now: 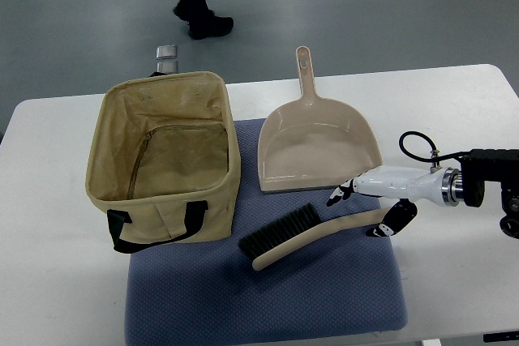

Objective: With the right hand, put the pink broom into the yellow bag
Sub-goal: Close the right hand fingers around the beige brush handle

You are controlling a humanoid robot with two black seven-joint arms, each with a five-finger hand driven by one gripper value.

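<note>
The right robot hand, fingers spread and holding nothing, is hovering over the pink broom handle's end; the broom's long axis is slanting down-left from the hand.

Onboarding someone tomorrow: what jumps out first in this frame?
The open yellow bag at left, standing empty on the blue mat. Then the right robot hand reaching the handle end of the pink broom, which lies on the mat just below the pink dustpan.
</note>
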